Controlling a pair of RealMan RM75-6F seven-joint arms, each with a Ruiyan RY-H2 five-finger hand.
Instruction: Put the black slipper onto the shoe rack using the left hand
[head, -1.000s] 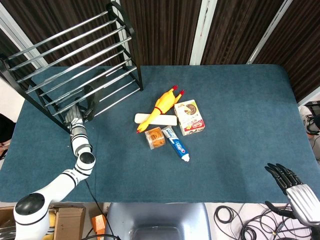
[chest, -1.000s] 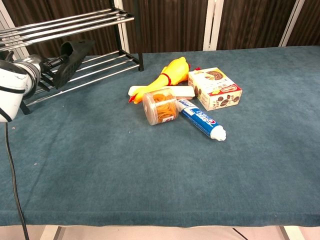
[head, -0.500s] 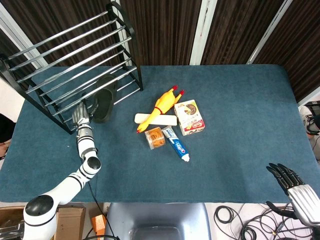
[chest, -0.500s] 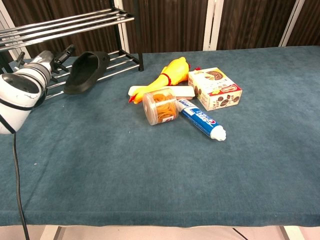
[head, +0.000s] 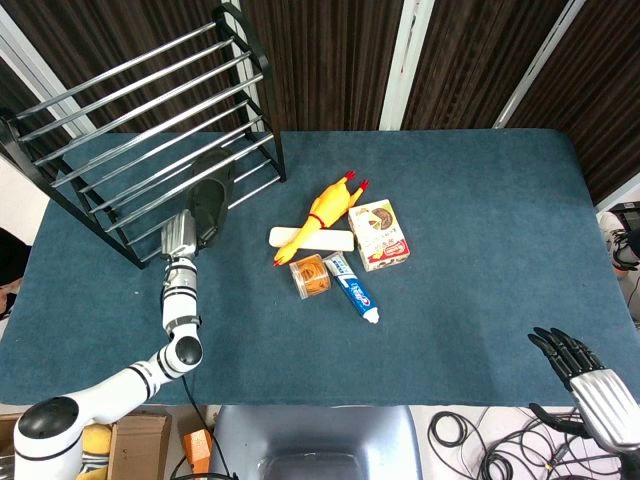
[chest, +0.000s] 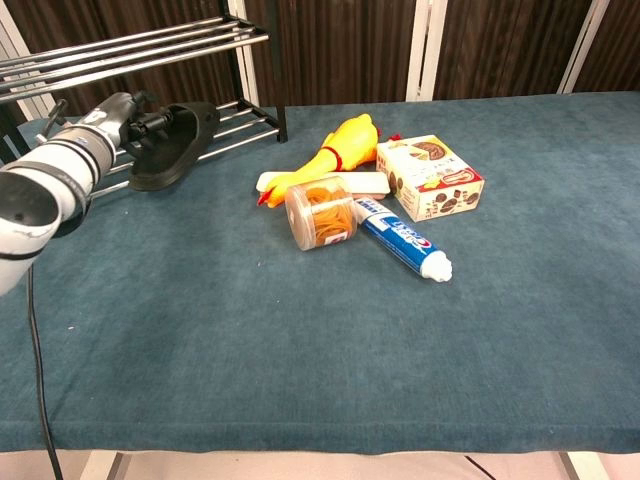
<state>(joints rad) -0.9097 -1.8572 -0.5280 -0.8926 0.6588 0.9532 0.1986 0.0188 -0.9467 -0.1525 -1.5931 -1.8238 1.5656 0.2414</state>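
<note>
The black slipper (head: 210, 198) (chest: 178, 140) lies sole down on the lowest rods of the black and chrome shoe rack (head: 150, 130) (chest: 150, 40), with its near end hanging over the rack's front edge. My left hand (head: 183, 236) (chest: 140, 122) is just left of that near end. Its dark fingers (chest: 155, 124) reach out to the slipper's rim, and none shows wrapped around it. My right hand (head: 580, 372) hangs off the table's near right corner with its fingers apart and nothing in them.
At the table's middle lie a yellow rubber chicken (head: 332, 205), a white bar (head: 312, 239), a biscuit box (head: 380, 235), a jar of rubber bands (head: 310, 275) and a toothpaste tube (head: 352, 287). The rack's upper rods overhang the slipper.
One second ago the left hand held the slipper tilted up against the rack. Since half a second ago it lies still on the lowest rods, while the hand has shifted to the right.
</note>
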